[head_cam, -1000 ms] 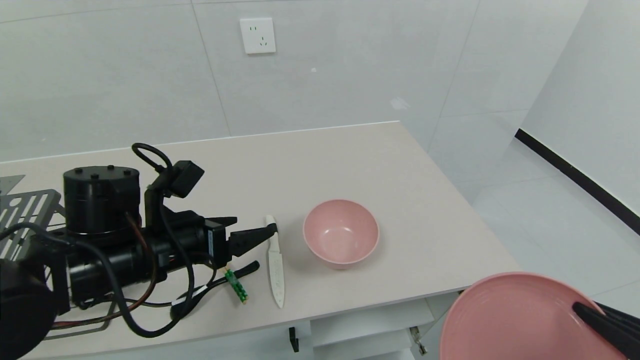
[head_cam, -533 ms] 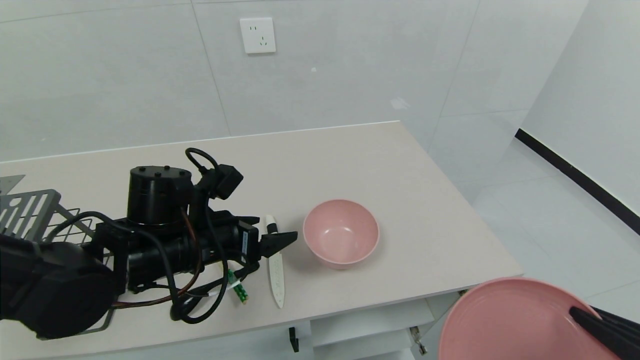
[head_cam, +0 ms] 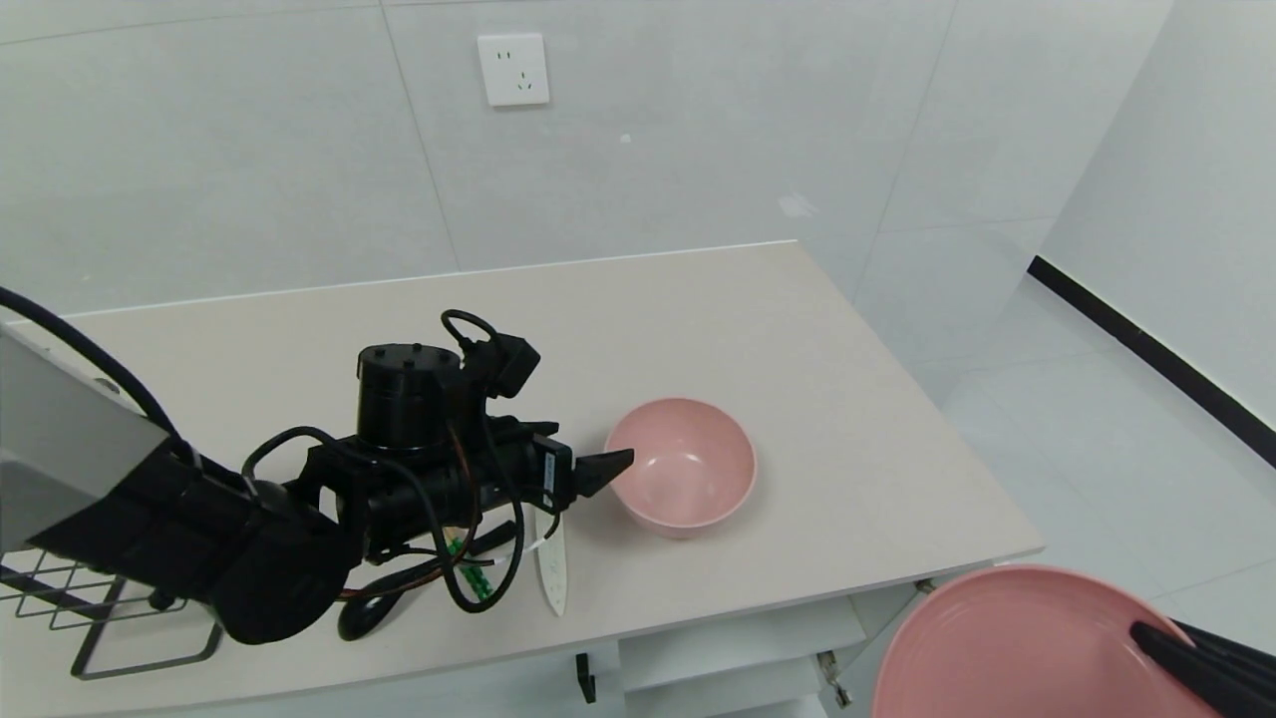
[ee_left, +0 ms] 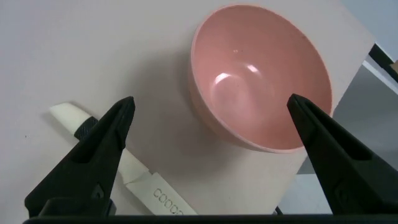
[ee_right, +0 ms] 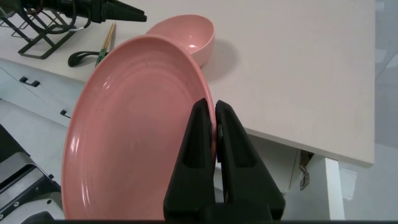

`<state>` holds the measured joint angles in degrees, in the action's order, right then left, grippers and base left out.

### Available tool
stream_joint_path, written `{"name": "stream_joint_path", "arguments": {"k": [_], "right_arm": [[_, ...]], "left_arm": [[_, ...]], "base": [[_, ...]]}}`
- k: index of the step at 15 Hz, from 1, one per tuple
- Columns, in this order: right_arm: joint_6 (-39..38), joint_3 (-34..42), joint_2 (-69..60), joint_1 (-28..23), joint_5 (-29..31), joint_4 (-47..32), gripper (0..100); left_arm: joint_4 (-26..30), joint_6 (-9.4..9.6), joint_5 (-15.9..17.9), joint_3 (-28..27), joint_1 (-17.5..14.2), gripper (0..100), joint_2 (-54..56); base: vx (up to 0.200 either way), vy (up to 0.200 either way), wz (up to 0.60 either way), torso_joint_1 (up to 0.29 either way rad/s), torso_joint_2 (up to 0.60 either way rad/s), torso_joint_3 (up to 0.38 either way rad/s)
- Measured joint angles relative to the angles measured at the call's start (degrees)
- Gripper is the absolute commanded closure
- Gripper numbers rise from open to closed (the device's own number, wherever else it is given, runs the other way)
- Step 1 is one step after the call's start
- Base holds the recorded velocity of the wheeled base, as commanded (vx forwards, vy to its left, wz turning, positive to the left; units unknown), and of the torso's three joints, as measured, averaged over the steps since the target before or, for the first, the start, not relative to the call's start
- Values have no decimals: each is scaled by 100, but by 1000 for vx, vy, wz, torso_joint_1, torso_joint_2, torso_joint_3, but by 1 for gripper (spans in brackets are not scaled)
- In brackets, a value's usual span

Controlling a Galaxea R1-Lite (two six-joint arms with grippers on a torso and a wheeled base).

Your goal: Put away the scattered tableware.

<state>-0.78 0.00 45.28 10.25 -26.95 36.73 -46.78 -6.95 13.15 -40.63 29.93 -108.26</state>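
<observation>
A: What does the pink bowl (head_cam: 680, 465) look like, and where is it?

B: Round, deep, plain matte pink, glossy inside. It stands upright, mouth up, on the pale counter (head_cam: 797, 339), toward the near right part of it.

A: And the left gripper (ee_left: 210, 101)?

B: Its jaws are spread wide. It sits just left of the bowl, tips pointing right at the bowl's left rim. I cannot tell whether they touch it.

A: The other dish?

B: The pink plate (ee_right: 137, 124) is wide and shallow, with faint rings inside. It is off the counter, beyond the near right corner, tilted with its face up and toward the robot. The right gripper (ee_right: 212, 109) is pinched tight on its rim.

A: Anything long?

B: A white knife (head_cam: 550, 558) lies flat, left of the bowl and partly under the left gripper. Its long axis runs near to far, with the blade tip pointing at the near edge and the handle at the far end. Just left of it lies a green-patterned stick (head_cam: 471, 576), and farther left stands a wire rack (head_cam: 100, 618).
</observation>
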Motion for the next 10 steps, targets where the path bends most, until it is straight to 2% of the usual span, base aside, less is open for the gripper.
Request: {"name": "stream_joint_path", "arguments": {"k": [4, 6, 10], "right_arm": [[0, 0, -2, 9, 0, -74, 100], [-1, 0, -2, 9, -2, -96, 100], [0, 0, -7, 9, -2, -151, 100]], "left_arm": [[41, 126, 1, -21, 2, 0, -127], [118, 183, 9, -197, 11, 0, -207], [684, 187, 11, -794, 88, 0, -395]], "base": [[0, 0, 0, 0, 0, 0], [0, 0, 0, 0, 0, 0], [0, 0, 0, 0, 0, 0]]}}
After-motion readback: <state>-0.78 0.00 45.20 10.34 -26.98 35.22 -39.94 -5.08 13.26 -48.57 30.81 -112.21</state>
